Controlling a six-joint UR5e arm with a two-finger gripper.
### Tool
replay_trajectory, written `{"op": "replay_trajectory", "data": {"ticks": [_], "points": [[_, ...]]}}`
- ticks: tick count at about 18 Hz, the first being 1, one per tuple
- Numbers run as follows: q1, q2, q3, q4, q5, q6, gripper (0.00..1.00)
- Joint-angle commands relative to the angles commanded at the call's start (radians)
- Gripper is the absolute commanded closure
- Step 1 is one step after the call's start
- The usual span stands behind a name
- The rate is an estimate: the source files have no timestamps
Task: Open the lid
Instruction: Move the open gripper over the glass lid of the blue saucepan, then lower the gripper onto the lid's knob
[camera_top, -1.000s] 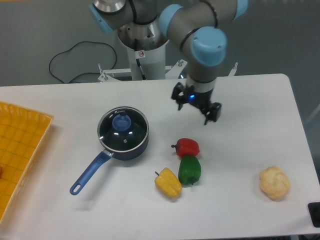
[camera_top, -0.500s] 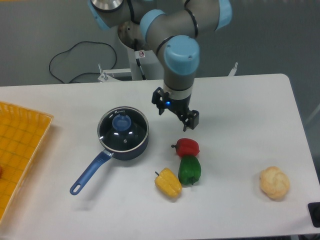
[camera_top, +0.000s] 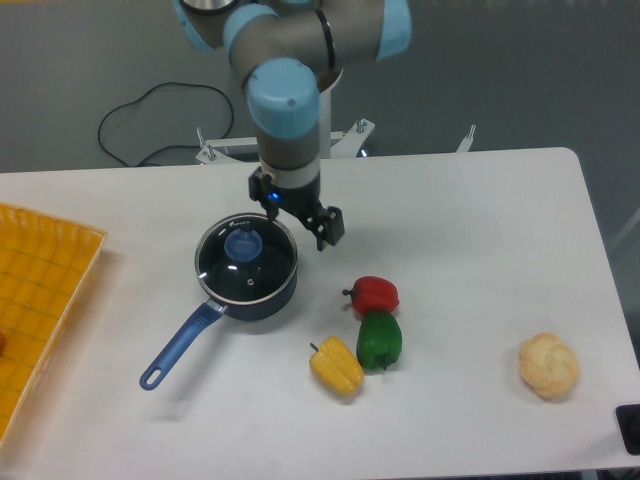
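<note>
lid (camera_top: 246, 262): seated on saucepan (camera_top: 215, 300) | fingers (camera_top: 296, 214): spread, tips partly hidden

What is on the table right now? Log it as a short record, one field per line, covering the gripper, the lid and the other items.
gripper: open, above the saucepan's right rim, holding nothing
lid: on the saucepan, not yet lifted
knob: blue, at the lid's centre, left of the gripper
saucepan: dark blue, handle pointing lower left
peppers: red, green, yellow, right of the saucepan
tray: yellow, left edge
pale round item: far right
</note>
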Motion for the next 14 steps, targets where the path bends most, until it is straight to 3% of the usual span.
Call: {"op": "replay_trajectory", "data": {"ticks": [14], "points": [[-0.058, -0.055, -0.003, 0.009, 0.0, -0.108, 0.0]]}}
